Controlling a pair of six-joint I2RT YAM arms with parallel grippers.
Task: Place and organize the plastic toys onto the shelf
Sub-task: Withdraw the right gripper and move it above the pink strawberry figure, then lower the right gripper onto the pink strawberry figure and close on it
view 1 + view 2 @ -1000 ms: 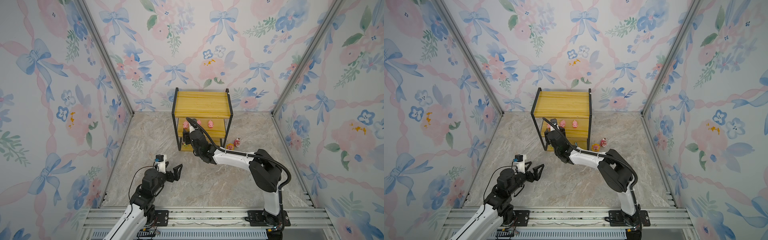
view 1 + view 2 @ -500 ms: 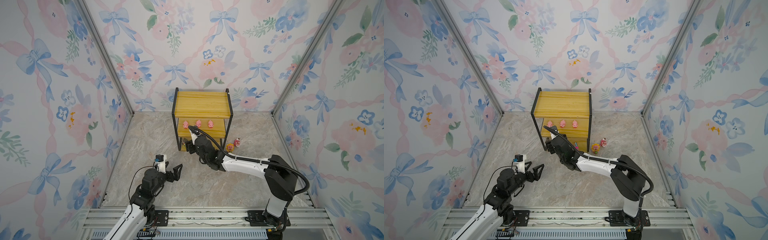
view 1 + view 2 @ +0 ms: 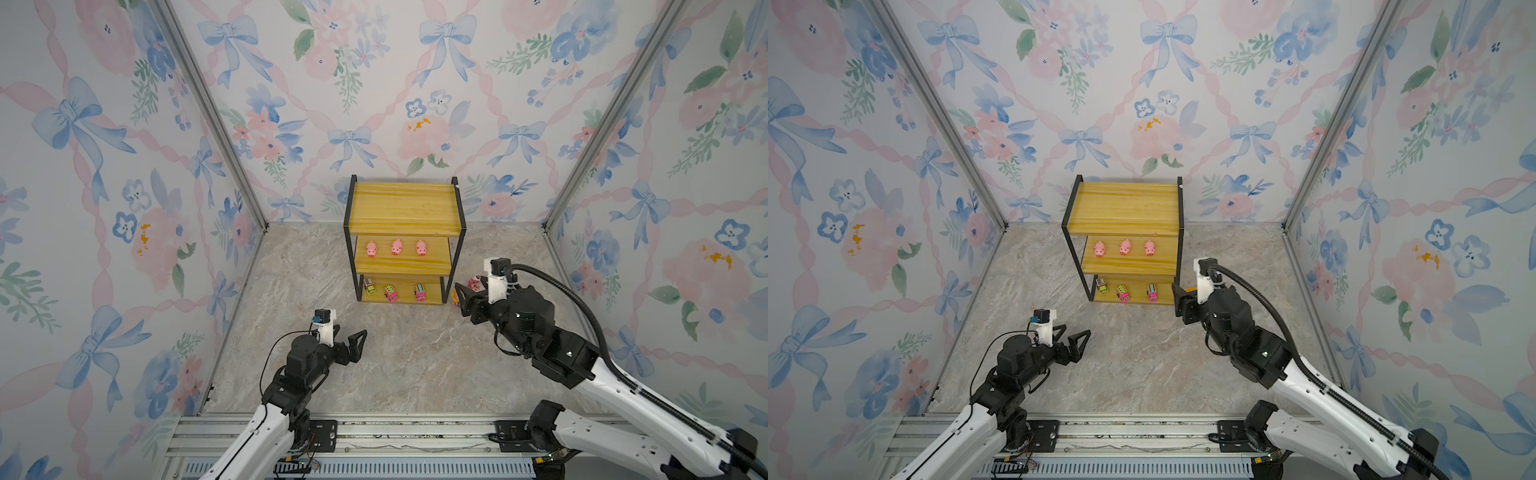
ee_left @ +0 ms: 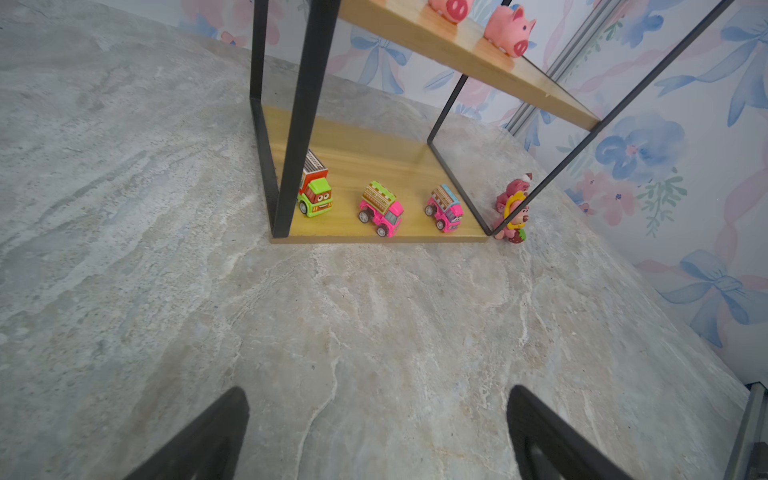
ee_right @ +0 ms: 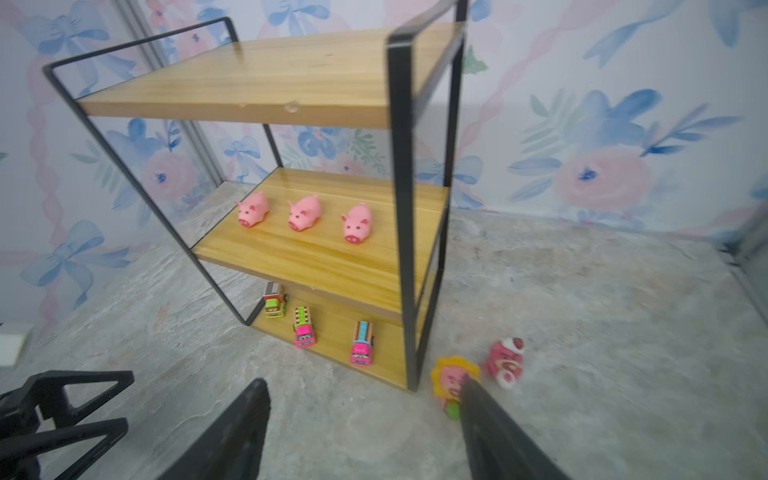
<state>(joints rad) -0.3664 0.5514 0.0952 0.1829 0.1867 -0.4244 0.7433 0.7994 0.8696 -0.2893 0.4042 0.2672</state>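
**Right gripper** [image 3: 468, 291]
- State: fingers [image 5: 249, 415] spread wide, nothing held.
- Position: high over the table [image 3: 415, 365]. The tips point at the shelf [image 3: 405, 208], close to its right front post [image 5: 405, 249].

**Toys near the right gripper**
- Sunflower bear [image 5: 451, 376]: well below the tip of the finger farther from the left arm, and partly covered by that tip in the right wrist view. They do not touch. The bear stands on the table outside the shelf, just beside the post.
- Second bear [image 5: 505, 359]: just past the sunflower bear, further out from the same finger. It is on the table and stands apart from the first bear.
- Three vehicles [image 5: 275, 300], [image 5: 303, 327], [image 5: 362, 343]: in a row on the bottom board [image 5: 330, 332], ahead of and below the open gap, with their fronts toward the gripper.
- Three pigs [image 5: 252, 210], [image 5: 305, 212], [image 5: 357, 223]: in a row on the middle board [image 5: 316, 257], ahead of the gripper, with their snouts toward it.

**Left gripper** [image 3: 351, 336]
- State: fingers [image 4: 208, 436] spread wide, nothing held.
- Position: above the table, well back from the shelf.
- The vehicles lie well ahead of its tips.
- Both bears lie ahead of it, off toward the right arm's side and beyond the shelf's front corner.
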